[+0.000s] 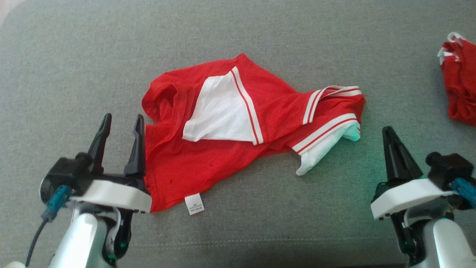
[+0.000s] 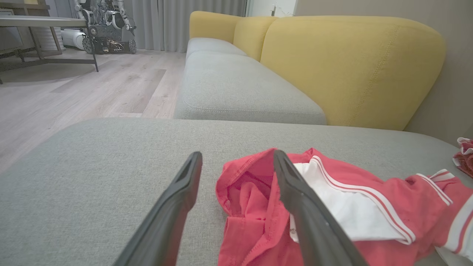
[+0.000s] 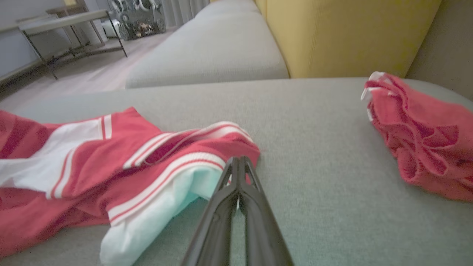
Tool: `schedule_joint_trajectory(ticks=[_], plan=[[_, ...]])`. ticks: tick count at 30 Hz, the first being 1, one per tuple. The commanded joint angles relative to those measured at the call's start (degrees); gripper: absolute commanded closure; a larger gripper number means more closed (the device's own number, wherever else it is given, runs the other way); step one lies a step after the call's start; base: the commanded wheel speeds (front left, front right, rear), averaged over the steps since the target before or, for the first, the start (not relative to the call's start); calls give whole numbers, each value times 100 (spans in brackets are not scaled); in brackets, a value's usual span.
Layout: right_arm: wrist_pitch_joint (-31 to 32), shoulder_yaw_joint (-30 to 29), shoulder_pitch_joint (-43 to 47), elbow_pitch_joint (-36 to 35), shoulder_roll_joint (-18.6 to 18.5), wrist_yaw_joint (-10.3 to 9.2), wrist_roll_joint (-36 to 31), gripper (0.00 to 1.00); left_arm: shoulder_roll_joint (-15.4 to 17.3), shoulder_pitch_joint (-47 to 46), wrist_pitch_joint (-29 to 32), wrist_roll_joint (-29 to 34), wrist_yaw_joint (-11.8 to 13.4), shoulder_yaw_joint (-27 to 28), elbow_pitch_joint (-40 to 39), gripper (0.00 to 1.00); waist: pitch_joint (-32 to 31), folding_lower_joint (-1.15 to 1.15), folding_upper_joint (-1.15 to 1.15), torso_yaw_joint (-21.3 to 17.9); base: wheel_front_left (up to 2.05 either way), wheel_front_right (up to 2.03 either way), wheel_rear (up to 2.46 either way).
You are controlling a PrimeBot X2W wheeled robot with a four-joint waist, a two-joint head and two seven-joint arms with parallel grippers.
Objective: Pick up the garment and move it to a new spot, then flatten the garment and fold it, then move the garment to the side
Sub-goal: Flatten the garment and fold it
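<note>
Red-white garment (image 1: 223,156) crumpled mid-cushion (image 1: 260,29). Left gripper (image 1: 123,117) spread wide, empty, at the garment's left edge. Right gripper (image 1: 387,129) pinched closed on nothing; head view shows it near the white sleeve (image 1: 316,158) but apart. Second red cloth (image 1: 461,89) far right. Wrist views add yellow backrest (image 2: 351,70), wood floor (image 2: 92,85).
</note>
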Motion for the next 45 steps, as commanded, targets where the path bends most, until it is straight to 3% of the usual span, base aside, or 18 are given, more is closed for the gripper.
schedule_joint_trajectory(ticks=[1,3,4,5,21,36,45], plan=[[-106,152,-77,-326,-27,37,35,100,77,-52,-52,76,-27,266,-143,0,-77,0,0,-41,0,0,0],[-198,213,-52,-531,-27,37,93,100,64,8,-52,81,-36,288,-116,0,-177,0,0,-73,0,0,0],[-253,231,-48,-624,-27,37,82,60,58,39,-52,82,-38,299,-105,0,-227,0,0,-86,0,0,0],[-311,249,-48,-705,-27,37,91,0,53,71,-52,82,-39,308,-95,0,-276,0,0,-96,0,0,0],[-505,408,417,-766,-27,37,89,0,63,661,8,87,7,217,-37,0,-894,0,0,-175,0,0,0],[-359,383,612,-794,-27,37,155,0,130,839,119,49,101,163,-181,0,-1001,0,0,-163,0,0,0],[-43,406,358,-121,-61,37,-25,0,140,648,112,37,79,126,-221,0,-745,0,0,-46,0,0,0]])
